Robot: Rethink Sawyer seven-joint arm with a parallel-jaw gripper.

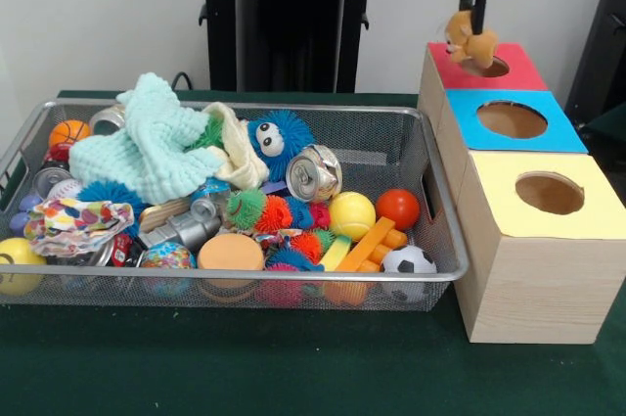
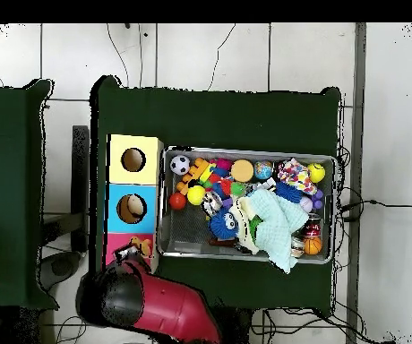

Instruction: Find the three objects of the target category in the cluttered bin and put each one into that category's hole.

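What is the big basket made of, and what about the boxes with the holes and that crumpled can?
The basket looks like silver metal mesh, see-through with a shiny rim. The boxes look like pale wood with visible grain and matte coloured tops, maybe paper. The can seems thin shiny metal, dented.

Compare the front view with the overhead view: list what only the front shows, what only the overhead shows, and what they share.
Only the front view shows the boxes' pale wooden sides. Only the overhead view shows the tiled floor, a second green table and something lying inside the blue box's hole. Both show the bin full of toys and the three coloured box tops.
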